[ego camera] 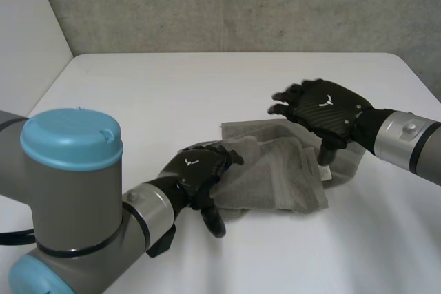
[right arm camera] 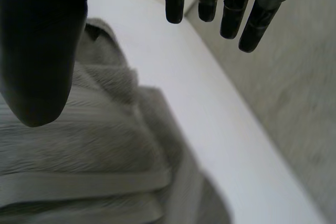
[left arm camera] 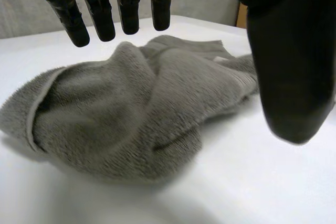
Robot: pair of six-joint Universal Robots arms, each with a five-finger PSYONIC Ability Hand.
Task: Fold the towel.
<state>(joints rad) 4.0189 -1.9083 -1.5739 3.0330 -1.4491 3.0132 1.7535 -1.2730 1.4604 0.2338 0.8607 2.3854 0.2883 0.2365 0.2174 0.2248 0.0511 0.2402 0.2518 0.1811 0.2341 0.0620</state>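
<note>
A grey towel lies bunched and partly folded on the white table. My left hand hovers at the towel's near left edge, fingers straight and apart from the thumb, holding nothing. Its wrist view has the rumpled towel under the fingers, with a gap between them. My right hand hangs over the towel's far right part, open, thumb pointing down towards the cloth. Seen from the right wrist, the towel with its woven band lies below the thumb and clear of the fingers.
Bare white table lies beyond and to the left of the towel. A grey wall stands behind the table's far edge. My left arm's blue-capped joint fills the near left corner.
</note>
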